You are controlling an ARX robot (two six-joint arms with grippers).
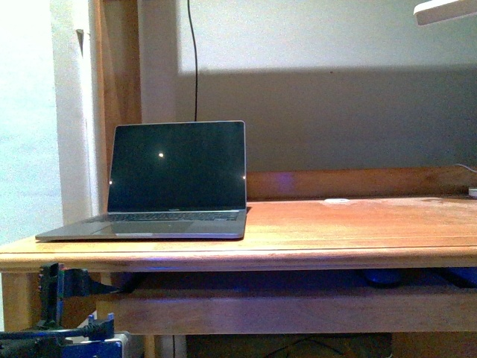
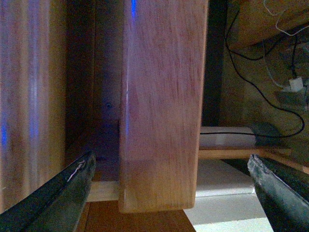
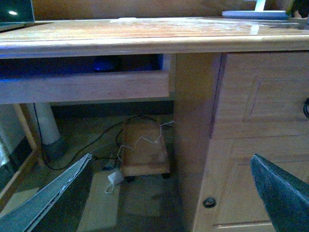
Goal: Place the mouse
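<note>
Our left gripper (image 2: 170, 162) has its jaws spread wide and holds nothing, close against the wood of the desk (image 1: 335, 224). Our right gripper (image 3: 171, 157) is also spread and empty, low in front of the desk. The mouse (image 1: 384, 277) seems to be the dark rounded hump in shadow on the shelf (image 1: 261, 302) under the desk top. We judge it light, rigid and smooth, best pinched across its narrow sides. It is too dim to tell its long axis or heading.

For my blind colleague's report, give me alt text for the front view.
An open laptop with a dark screen sits on the left of a wooden desk. A small white disc lies farther right; a shelf runs beneath.
</note>
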